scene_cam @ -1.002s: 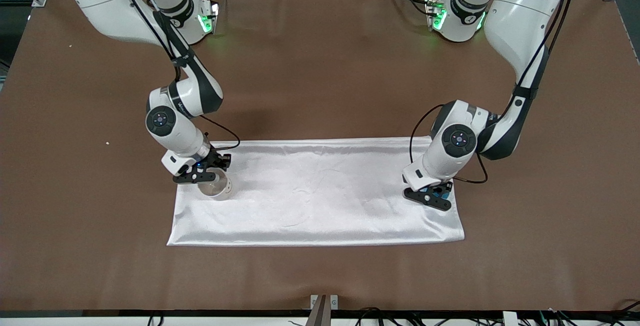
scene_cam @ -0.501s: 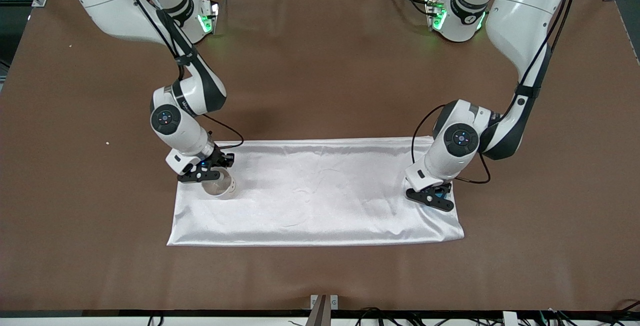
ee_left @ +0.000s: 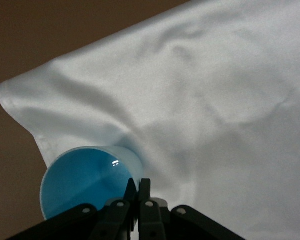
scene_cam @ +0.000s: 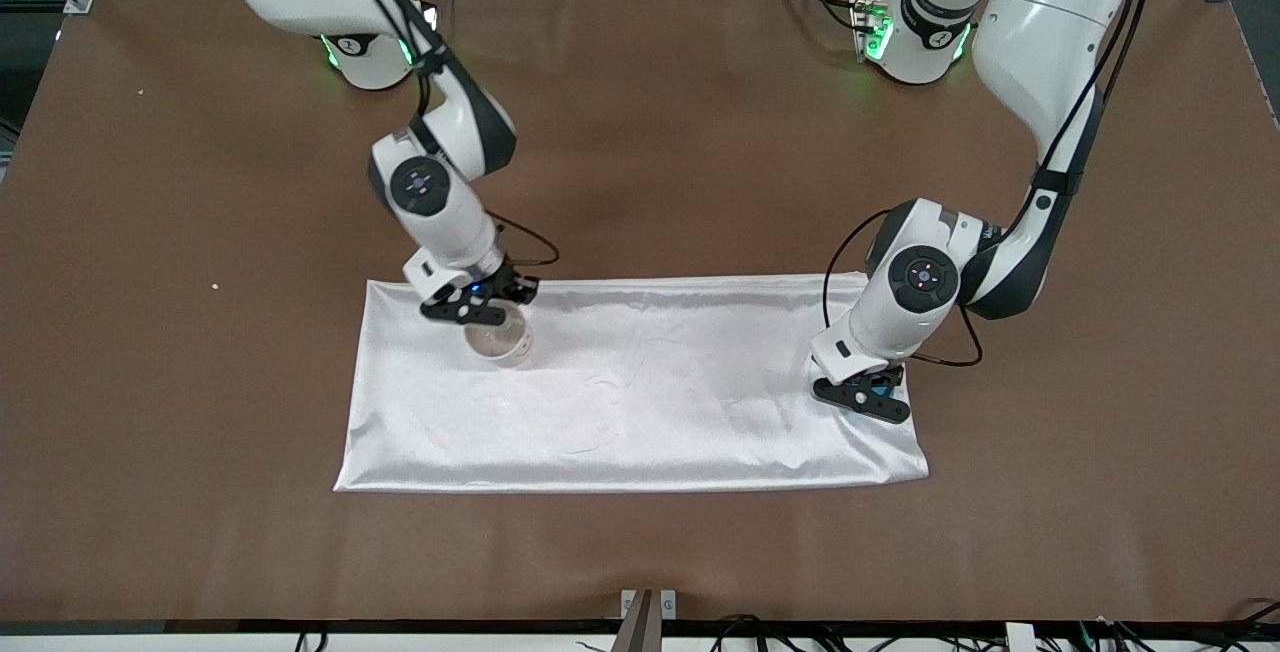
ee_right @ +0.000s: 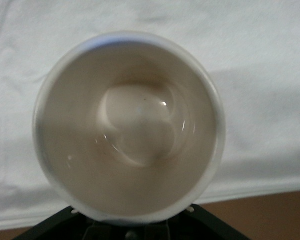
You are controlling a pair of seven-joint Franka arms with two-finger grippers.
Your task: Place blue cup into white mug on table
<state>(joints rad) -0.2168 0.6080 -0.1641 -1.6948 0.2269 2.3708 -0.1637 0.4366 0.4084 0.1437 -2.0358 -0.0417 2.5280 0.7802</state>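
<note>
My right gripper (scene_cam: 478, 310) is shut on the white mug (scene_cam: 498, 340), over the white cloth toward the right arm's end. The mug's cream inside (ee_right: 130, 125) fills the right wrist view and hides the fingers. I cannot tell whether the mug touches the cloth. My left gripper (scene_cam: 866, 394) is low over the cloth's corner at the left arm's end. It is shut on the blue cup (ee_left: 85, 180), its fingers (ee_left: 146, 190) pinching the cup's rim. In the front view only a sliver of the blue cup (scene_cam: 879, 389) shows under the gripper.
The white cloth (scene_cam: 650, 402) lies flat across the middle of the brown table (scene_cam: 700, 132), with faint creases. Its edge and bare table (ee_left: 20, 60) show next to the cup and next to the mug (ee_right: 270, 215). Both arm bases stand along the table's edge farthest from the front camera.
The right arm has carried the mug toward the cloth's middle and away from the front camera. The left gripper closed on the blue cup and barely shifted.
</note>
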